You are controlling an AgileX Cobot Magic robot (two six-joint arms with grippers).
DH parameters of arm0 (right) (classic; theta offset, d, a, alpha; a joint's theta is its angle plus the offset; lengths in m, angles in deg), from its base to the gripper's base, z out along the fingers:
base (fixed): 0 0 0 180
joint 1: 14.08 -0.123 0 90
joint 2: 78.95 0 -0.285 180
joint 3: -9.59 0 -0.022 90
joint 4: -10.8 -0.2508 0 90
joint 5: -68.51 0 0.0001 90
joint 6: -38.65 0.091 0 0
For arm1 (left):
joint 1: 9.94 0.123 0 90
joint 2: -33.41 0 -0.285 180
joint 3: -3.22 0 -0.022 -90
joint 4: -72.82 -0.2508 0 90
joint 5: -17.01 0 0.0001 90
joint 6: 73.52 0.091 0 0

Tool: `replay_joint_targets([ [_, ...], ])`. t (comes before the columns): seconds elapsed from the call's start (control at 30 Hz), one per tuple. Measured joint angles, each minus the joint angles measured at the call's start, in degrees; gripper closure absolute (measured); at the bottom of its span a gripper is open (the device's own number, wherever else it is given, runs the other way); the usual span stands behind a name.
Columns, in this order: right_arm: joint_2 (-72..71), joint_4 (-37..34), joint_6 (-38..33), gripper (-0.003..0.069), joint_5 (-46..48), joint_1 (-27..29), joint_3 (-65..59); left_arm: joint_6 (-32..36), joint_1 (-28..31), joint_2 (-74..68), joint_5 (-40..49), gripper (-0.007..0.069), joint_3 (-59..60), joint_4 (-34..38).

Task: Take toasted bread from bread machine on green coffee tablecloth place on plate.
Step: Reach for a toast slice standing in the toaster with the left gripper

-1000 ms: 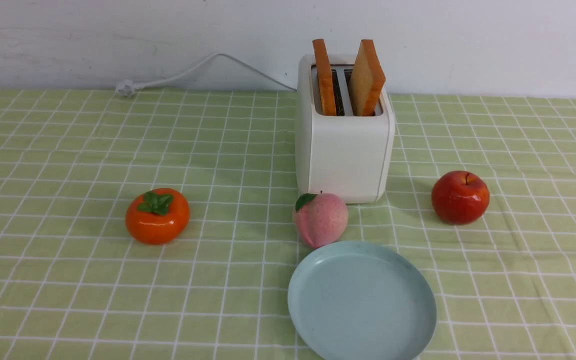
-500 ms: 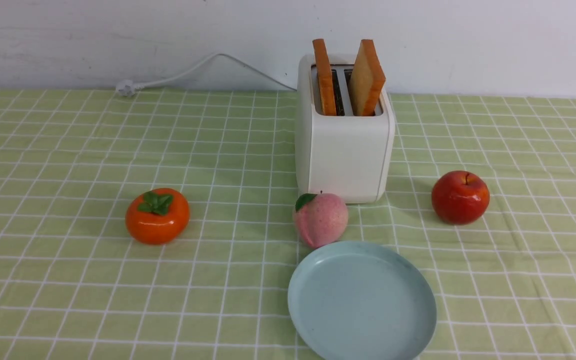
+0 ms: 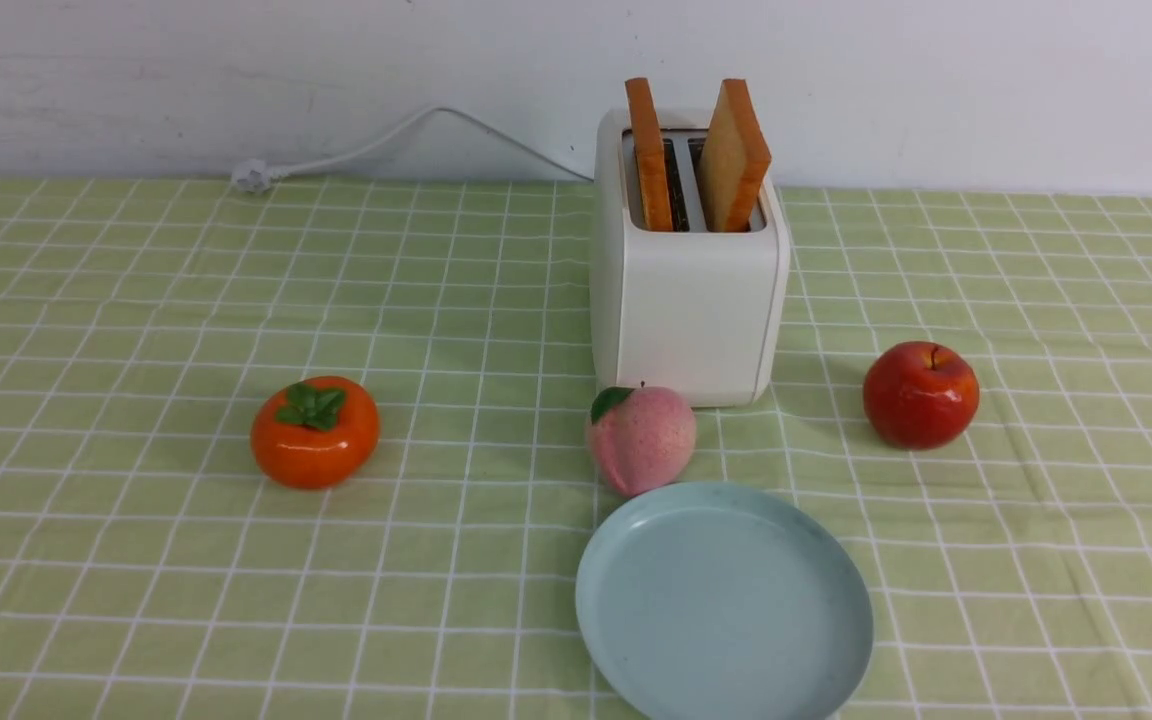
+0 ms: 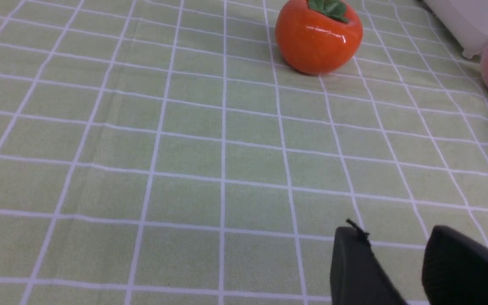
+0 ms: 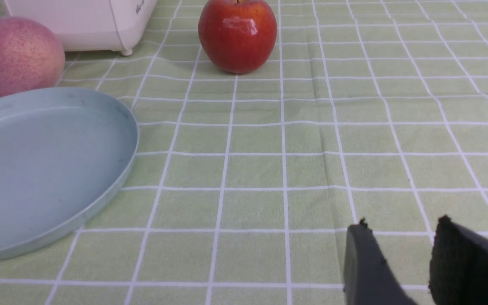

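Toasted bread is standing in the bread machine near the far edge of the green coffee tablecloth, under a white wall. The plate is lying at the near edge. The left gripper and right gripper are hanging parted and empty.

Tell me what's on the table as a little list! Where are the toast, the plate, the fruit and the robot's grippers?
Toast: left slice and right slice, both standing in the toaster
Plate: pale blue, bare, in front of the toaster
Peach: between toaster and plate
Apple: right of the toaster
Orange fruit: off to the left
Cloth: green, white grid
Left gripper: open, holding nothing
Right gripper: open, holding nothing
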Motion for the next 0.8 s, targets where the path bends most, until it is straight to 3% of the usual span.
replay_joint_targets([
  [0.23, 0.0, 0.0, 0.0, 0.0419, 0.0, 0.0, 0.0, -2.4, 0.0, 0.0, -5.0, 0.0387, 0.0, 2.2],
  [0.47, 0.0, 0.3, 0.0, 0.0419, 0.0, 0.0, 0.0, -10.2, 0.0, 0.0, -15.6, 0.0387, 0.0, 19.7],
  [0.67, 0.0, 15.4, -2.3, 0.0419, 0.6, 0.0, 0.0, -11.1, 0.0, 0.0, -23.0, 0.0387, 0.0, 33.0],
  [0.8, 0.0, 25.4, -2.6, 0.0419, 0.7, 0.0, -0.3, -10.6, 0.0, 0.0, -24.2, 0.04, -0.1, 36.5],
])
